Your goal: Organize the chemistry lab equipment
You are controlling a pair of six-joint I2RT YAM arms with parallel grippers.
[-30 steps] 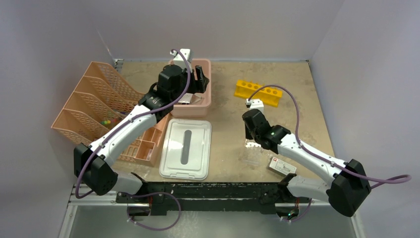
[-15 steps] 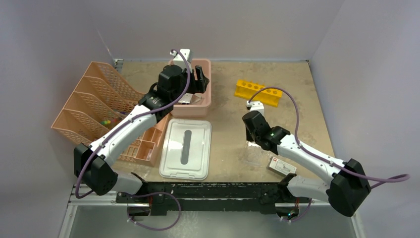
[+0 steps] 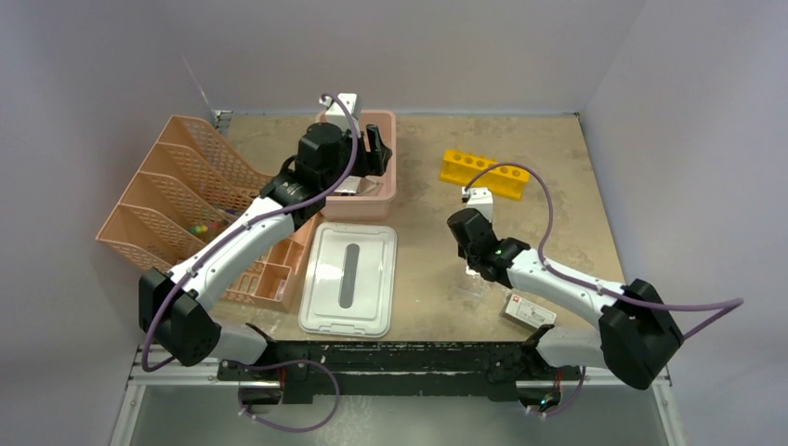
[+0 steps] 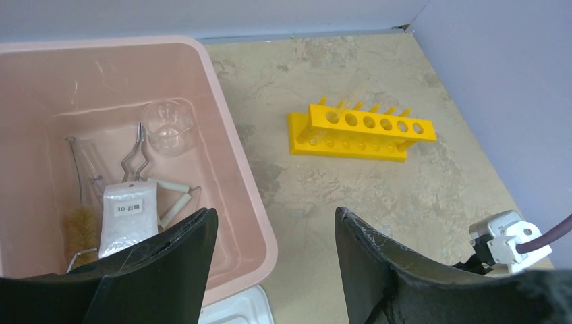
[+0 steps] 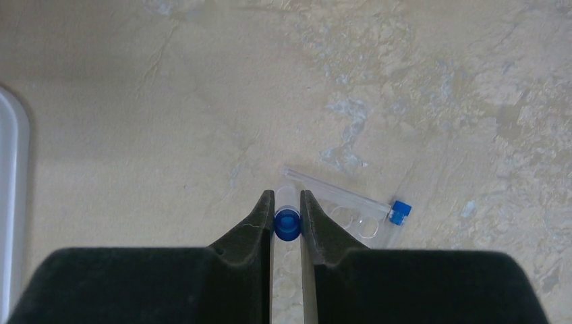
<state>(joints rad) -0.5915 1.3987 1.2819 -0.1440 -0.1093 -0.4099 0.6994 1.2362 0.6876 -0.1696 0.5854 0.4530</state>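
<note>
Counter: mottled tan counter [image 3: 418, 232] boxed in by pale grey walls, and the live action is out to the side of the pink tub [image 3: 391, 163], past the white lid [image 3: 348, 279].
Right arm: over the last second it has slid a little toward the pink tub, elbow tucking in, wrist low over the counter. I read that as the grab being done and the vial now being lowered.
Right claw [image 5: 286, 197]: narrow, pinched on a vial.
Blue-capped vial [image 5: 288, 225]: caught between the fingers, cap facing the wrist camera. It is well apart from the pink tub, and I cannot tell whether it is back on the counter yet.
Second vial [image 5: 351, 197]: lying flat just beyond the claw, farther from the pink tub. It is untouched, so there is at least one more pickup to go.
Left arm: no change, parked over the pink tub.
Left claw [image 4: 271, 226]: spread wide and holding nothing, hanging over the tub's rack-side rim.
Tub contents: wire tongs [image 4: 135, 158], round dish [image 4: 168, 125] and a small packet [image 4: 128, 216] are already inside.
Yellow rack [image 3: 483, 173]: well apart from the pink tub, at the far side of the counter. It looks the likely home for the vial, and seating it in a hole will need a steady, upright approach.
</note>
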